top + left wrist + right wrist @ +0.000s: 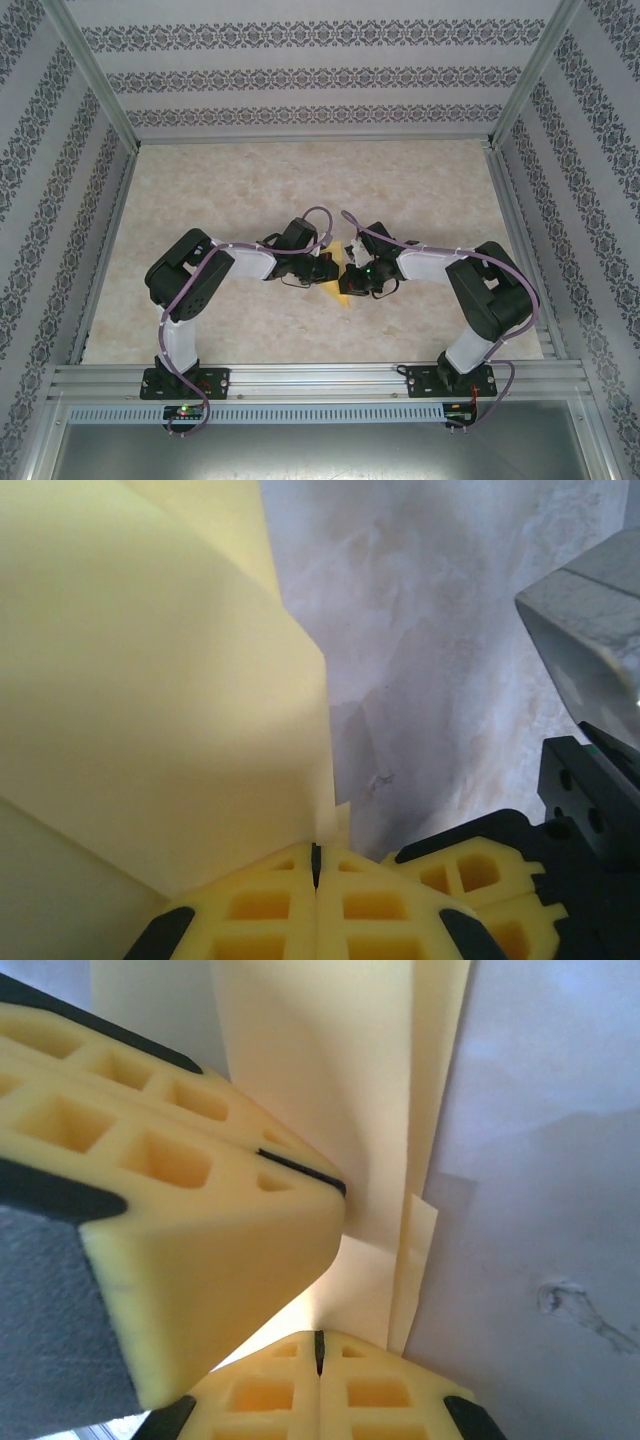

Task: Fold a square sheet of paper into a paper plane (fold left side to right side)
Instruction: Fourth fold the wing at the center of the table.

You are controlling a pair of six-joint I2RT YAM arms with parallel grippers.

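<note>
The right gripper sits at the lower edge, its two yellow foam fingers pressed together so that only a thin dark seam parts them. The pale yellow sheet of paper rises straight ahead from that seam, pinched at its near end, and runs on past the top of the frame. It is folded: several layers overlap, and a narrow strip stands out along its right edge, just right of the fingertips. The left gripper reaches in from the left, above the right fingers, its pads closed too and its tip against the paper. Right of the paper lies the pale marbled table, bearing a small dark mark.
</note>
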